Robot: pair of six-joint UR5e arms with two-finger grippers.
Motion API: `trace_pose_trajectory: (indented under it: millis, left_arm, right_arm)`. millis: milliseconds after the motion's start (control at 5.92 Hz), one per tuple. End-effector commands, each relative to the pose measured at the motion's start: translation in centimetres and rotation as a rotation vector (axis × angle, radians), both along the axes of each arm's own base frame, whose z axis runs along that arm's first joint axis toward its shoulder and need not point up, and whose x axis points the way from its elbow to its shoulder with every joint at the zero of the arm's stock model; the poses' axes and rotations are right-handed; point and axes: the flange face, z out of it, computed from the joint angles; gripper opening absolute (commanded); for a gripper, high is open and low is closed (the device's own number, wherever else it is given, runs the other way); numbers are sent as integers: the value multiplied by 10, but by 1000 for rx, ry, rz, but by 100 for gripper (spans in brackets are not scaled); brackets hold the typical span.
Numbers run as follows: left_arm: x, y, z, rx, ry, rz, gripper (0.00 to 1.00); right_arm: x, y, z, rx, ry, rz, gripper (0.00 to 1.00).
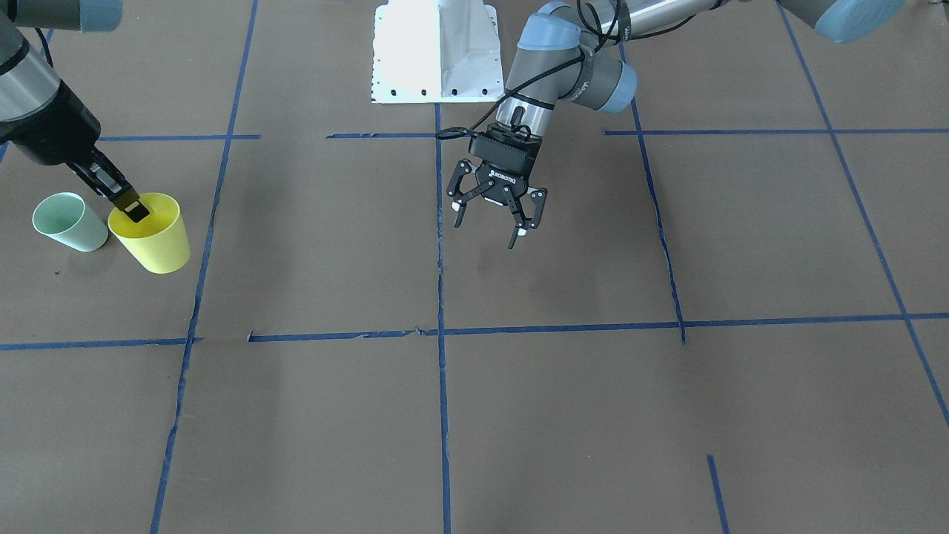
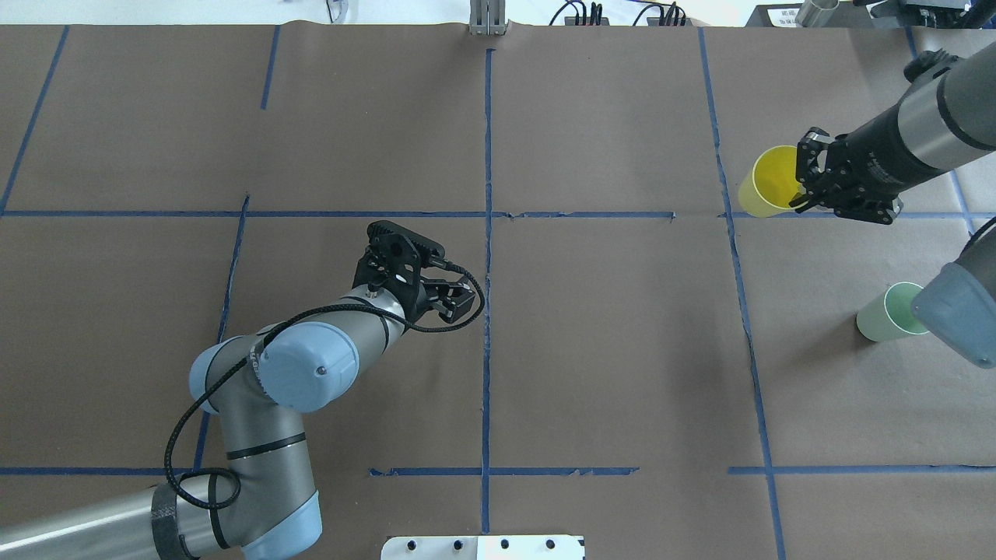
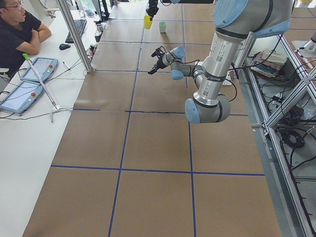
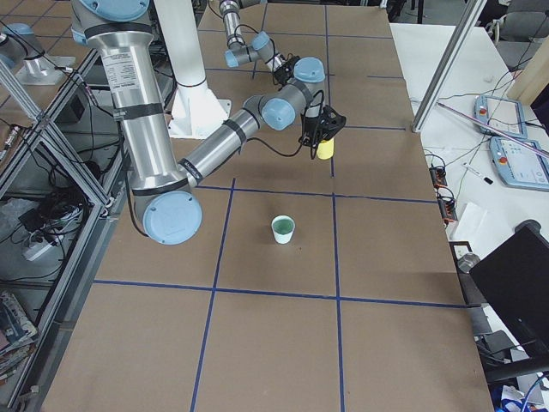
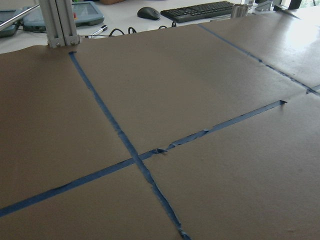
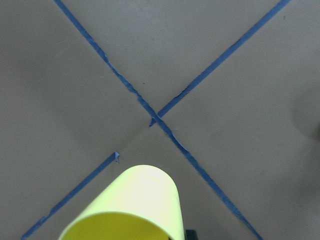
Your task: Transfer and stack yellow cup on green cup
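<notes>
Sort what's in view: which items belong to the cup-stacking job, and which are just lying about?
Job:
- bright yellow tapered plastic cup, held at its rim by the right gripper
- pale mint-green tapered plastic cup
- left gripper, open, hovering mid-table

Lying about:
- black keyboard
- dark computer mouse
- two grey touchscreen pendants

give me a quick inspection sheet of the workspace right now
surface: brown paper table with blue tape grid, tape torn in spots
job's things: yellow cup near green cup, apart, not stacked
clutter: nothing seen
grippers: right gripper shut on yellow cup's rim, one finger inside; left gripper open, empty, mid-table
cables: black cable looped along left arm
surroundings: operator seated at side desk, keyboard, mouse
</notes>
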Motion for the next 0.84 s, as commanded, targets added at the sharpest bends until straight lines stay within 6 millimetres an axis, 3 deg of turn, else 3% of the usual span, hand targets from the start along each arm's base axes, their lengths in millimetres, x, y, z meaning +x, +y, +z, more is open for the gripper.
trace_pose_trajectory:
  millis: [0, 169, 338, 675]
  left_arm:
    - [-57, -72, 26, -249, -16, 8, 100]
    - [-77, -96, 45, -313, -61, -14, 100]
    - [-94, -107, 52, -453, -124, 45, 100]
    - [-123, -122, 53, -525, -86, 91, 100]
  right_arm:
    - [46, 21, 52, -17, -20, -98, 0]
    - [58, 40, 77, 0, 7, -148, 0]
    - [66, 51, 100, 14, 30, -185, 0]
    - [71, 59, 151, 3, 45, -201, 0]
